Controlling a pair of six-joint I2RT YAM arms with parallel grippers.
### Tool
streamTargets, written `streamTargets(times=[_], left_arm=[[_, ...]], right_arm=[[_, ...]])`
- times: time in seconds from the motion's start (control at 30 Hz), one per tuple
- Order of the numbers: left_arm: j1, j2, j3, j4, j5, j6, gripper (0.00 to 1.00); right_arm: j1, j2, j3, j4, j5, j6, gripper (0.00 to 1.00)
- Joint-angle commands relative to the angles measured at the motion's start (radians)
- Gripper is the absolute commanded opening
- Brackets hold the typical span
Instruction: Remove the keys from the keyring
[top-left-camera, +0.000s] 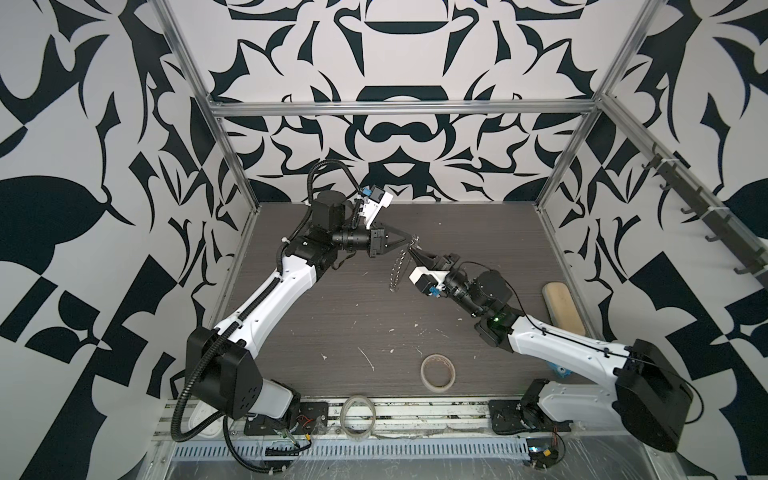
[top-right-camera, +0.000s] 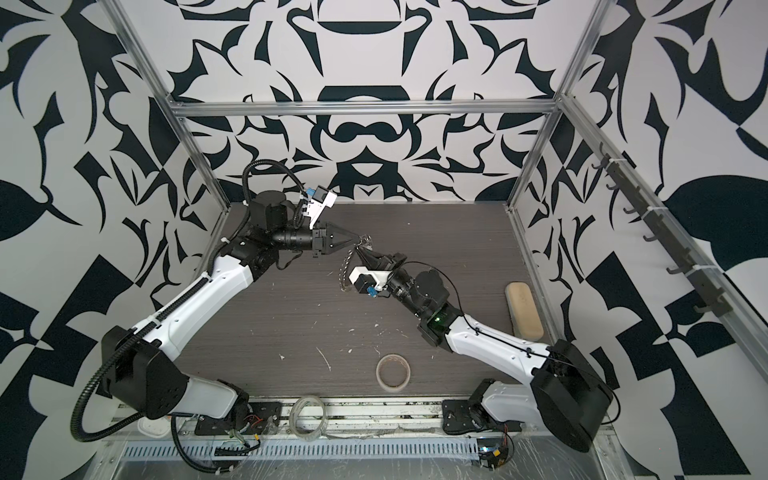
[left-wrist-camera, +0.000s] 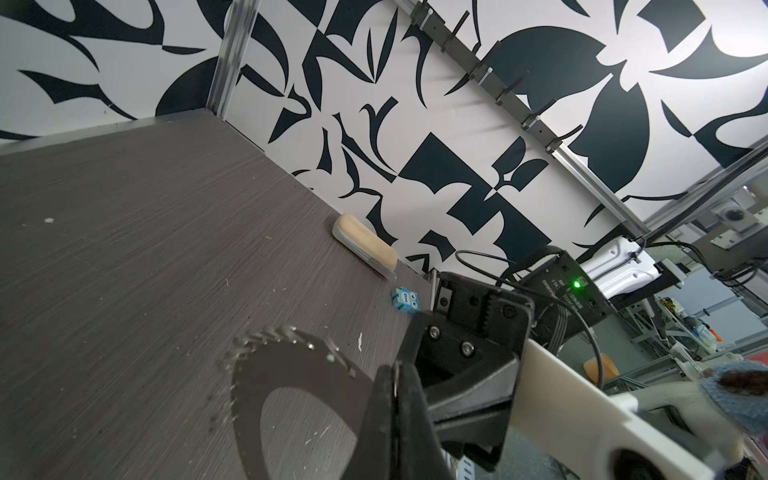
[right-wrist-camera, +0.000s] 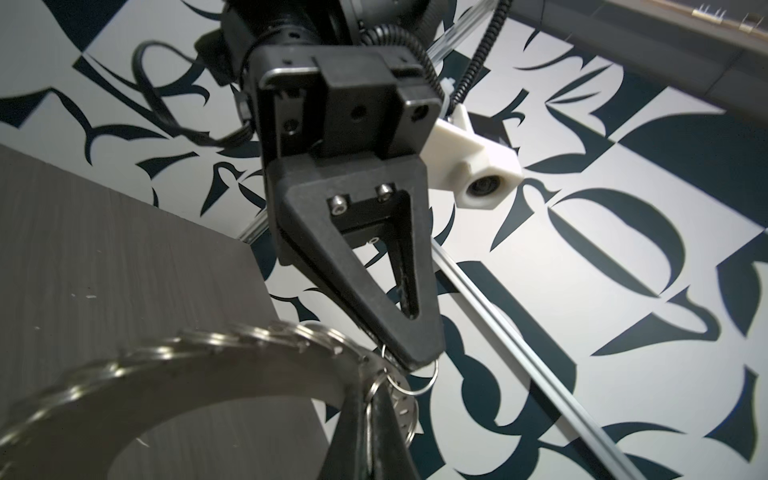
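Top views both show a dark grey table with wood grain, marked by white specks and scratches. It is closed in by walls with a bold black-and-white pattern and by an aluminium frame, and a dark rail with hooks runs along the right wall. Above the far middle of the table the two arms meet tip to tip. The left gripper has its jaws pressed together on a small ring of the keyring. The right gripper is closed as well and pinches the same keyring just beside it, so the chain-like loop hangs down from the two tips. Whether its lowest part touches the table I cannot tell. Which piece is the key I cannot tell either: in the right wrist view only linked silver rings show around the fingers. A beige tape roll lies flat near the front edge of the table, a clear tape roll lies on the metal rails in front of it, and a beige oblong case lies along the right wall. In the left wrist view a little blue box near the case carries a word that reads like "One". A green lamp glows on a black module of the right arm, whose white print is too blurred to read.
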Motion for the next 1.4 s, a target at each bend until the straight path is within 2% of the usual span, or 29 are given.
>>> streamTargets(times=[0.0,0.13,0.5,0.73,0.83,1.1,1.37], left_arm=[[0.004,0.002,0.048,0.011,0.026,-0.014,0.0],[0.007,-0.004,0.05,-0.013,0.026,-0.008,0.0],[0.028,0.0,0.067,-0.079,0.023,0.015,0.0],[0.032,0.003,0.073,-0.092,0.016,0.004,0.0],[0.031,-0.004,0.06,-0.048,-0.004,-0.022,0.0],[0.031,-0.012,-0.016,0.204,-0.13,-0.223,0.0],[0.031,-0.055,-0.098,0.34,-0.295,-0.322,0.0]], right_arm=[[0.031,0.038,-0.032,0.151,0.009,-0.237,0.0],[0.069,0.104,-0.044,0.229,0.075,-0.457,0.0],[0.083,0.075,-0.006,0.122,0.105,-0.645,0.0],[0.092,0.059,-0.003,0.127,0.143,-0.674,0.0],[0.093,0.065,-0.003,0.16,0.176,-0.668,0.0],[0.095,0.09,0.024,0.216,0.242,-0.676,0.0],[0.088,0.11,0.067,0.235,0.255,-0.687,0.0]])
